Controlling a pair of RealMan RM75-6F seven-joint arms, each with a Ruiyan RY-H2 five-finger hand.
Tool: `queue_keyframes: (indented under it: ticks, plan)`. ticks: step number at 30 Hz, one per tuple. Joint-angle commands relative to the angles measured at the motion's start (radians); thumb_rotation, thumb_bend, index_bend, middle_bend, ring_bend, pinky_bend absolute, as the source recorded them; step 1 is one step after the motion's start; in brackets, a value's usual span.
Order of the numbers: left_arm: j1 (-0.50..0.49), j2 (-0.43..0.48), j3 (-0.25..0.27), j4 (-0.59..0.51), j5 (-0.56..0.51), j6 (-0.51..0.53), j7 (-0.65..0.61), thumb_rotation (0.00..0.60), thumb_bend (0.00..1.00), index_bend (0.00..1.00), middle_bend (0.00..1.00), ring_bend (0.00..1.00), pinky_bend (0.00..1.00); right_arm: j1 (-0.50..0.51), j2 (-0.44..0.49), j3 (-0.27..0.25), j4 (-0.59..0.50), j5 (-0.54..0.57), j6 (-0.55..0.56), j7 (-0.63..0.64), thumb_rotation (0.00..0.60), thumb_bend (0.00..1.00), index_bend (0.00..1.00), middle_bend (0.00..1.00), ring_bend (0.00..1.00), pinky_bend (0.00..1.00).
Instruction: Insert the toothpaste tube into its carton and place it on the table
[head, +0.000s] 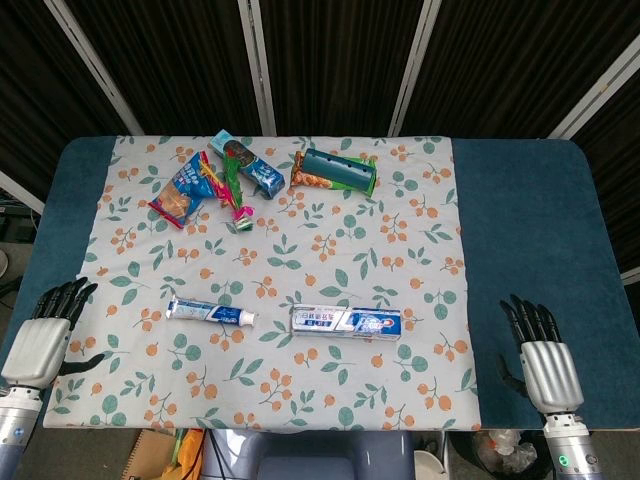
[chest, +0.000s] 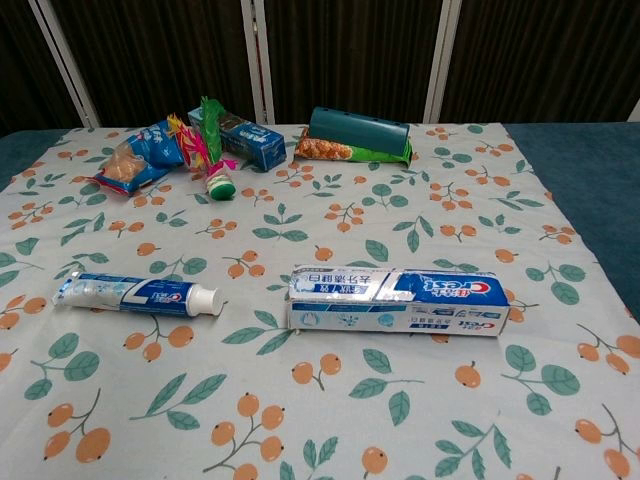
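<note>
A white and blue plastic toothpaste tube (head: 210, 313) lay flat on the surface (head: 520, 210), which was covered by a cream cloth printed with orange berries and green leaves (head: 330, 260). The tube's long axis ran left to right, with its white cap pointing toward the robot's right. Just beside that cap, with a small gap between, lay the long blue and white cardboard carton (head: 346, 321), also flat and running left to right, nearly in line with the tube. From the chest view, the carton's end that faced the cap appeared to be the open one, though this was hard to confirm.

The left hand (head: 42, 335) hovered at the near left edge of the cloth, holding nothing, its fingers apart. The right hand (head: 538, 358) hovered over the bare blue surface at the near right, likewise empty with fingers spread. The tube lay nearer the left hand, and the carton nearer the right, so each hand probably suited the object on its own side.
</note>
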Motion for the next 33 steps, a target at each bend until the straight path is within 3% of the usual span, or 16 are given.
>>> queue_keyframes:
  ticks: [1,8,13,21,25,33]
  plan:
    - [0.001,0.001,0.000,0.001,0.001,0.002,-0.003,0.600,0.00,0.00,0.00,0.00,0.02,0.001,-0.001,-0.001,0.000,-0.004,0.000,-0.003,0.600,0.43,0.00,0.00,0.00,0.00]
    - [0.002,0.001,0.001,0.002,0.003,0.005,-0.002,0.600,0.00,0.00,0.00,0.00,0.02,0.001,0.007,-0.011,-0.025,-0.022,0.000,-0.001,0.600,0.43,0.00,0.00,0.00,0.00]
    - [0.004,0.002,0.001,-0.003,-0.001,0.005,0.000,0.600,0.00,0.00,0.00,0.00,0.02,0.028,0.034,-0.008,-0.096,0.019,-0.069,-0.070,0.600,0.41,0.00,0.00,0.00,0.00]
    - [0.001,-0.003,-0.001,-0.002,0.007,0.006,0.003,0.600,0.00,0.00,0.00,0.00,0.02,0.169,0.024,0.078,-0.257,0.205,-0.276,-0.174,0.600,0.37,0.00,0.00,0.00,0.00]
    - [-0.002,-0.004,-0.001,0.000,0.004,-0.001,-0.004,0.600,0.00,0.00,0.00,0.00,0.02,0.261,-0.052,0.131,-0.276,0.345,-0.353,-0.275,0.600,0.37,0.00,0.00,0.00,0.00]
    - [-0.005,0.005,-0.004,-0.001,-0.009,-0.014,-0.028,0.600,0.00,0.00,0.00,0.00,0.02,0.397,-0.224,0.140,-0.245,0.591,-0.390,-0.480,0.600,0.37,0.00,0.00,0.00,0.00]
